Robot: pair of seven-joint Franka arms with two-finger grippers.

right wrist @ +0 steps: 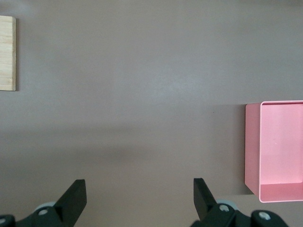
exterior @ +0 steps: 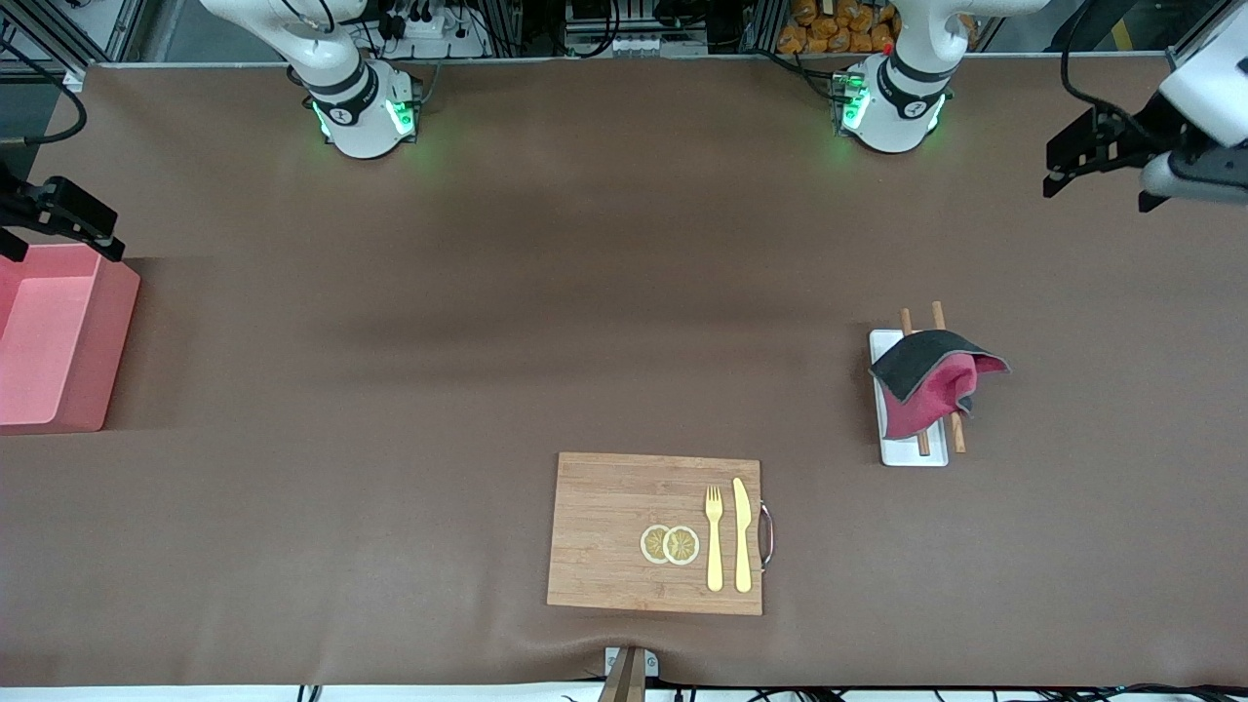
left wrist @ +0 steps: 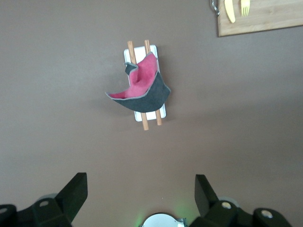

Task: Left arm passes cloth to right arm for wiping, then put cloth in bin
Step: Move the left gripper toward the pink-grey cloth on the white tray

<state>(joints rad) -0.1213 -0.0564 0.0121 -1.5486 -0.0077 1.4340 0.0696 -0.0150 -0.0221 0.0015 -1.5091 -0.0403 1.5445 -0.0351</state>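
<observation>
Both arms are glossy white with black bands at the joints, and green lights glow on their rounded bases. Black cables loop along the upper links. The left claw (exterior: 1077,161) and right claw (exterior: 63,219) are matte black, with wedge-shaped fingers (left wrist: 75,194) (small silver screws sit in the housings at their roots).

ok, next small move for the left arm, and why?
Probably bring the left gripper down over the cloth. Its jaws are open and empty, up at that arm's end of the table, and the cloth lies untouched across the white tray and chopsticks.
</observation>
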